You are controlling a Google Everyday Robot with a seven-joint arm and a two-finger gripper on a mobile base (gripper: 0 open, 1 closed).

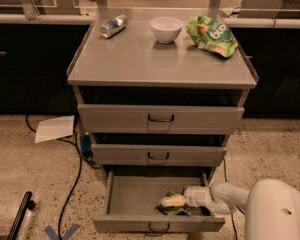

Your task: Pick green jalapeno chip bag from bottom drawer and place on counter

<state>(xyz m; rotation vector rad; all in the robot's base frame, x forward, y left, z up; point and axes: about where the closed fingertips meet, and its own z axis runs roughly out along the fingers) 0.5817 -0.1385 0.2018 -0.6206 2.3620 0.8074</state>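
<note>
One white arm (230, 196) comes in from my lower right, past the robot's rounded white body (275, 211), and reaches leftward into the bottom drawer (132, 194), which stands pulled out. The tool (173, 201) sits low inside that drawer, towards its front right, right on top of the green jalapeno chip bag (171, 211). I cannot tell whether the tool is spread or pressed together. The bag lies crumpled on the drawer floor, near the front wall.

On the speckled floor to the left I see a blue tape cross (60, 231), a black cable (72, 184) and a sheet of white paper (55, 129).

Above, the middle drawer (158, 155) and the top drawer (160, 118) each stand slightly ajar. Farther back, the bench (140, 59) carries a silver can (113, 26) lying on its side at the left, a white bowl (166, 29) in the middle, and a larger bright green bag (212, 35) at the right.
</note>
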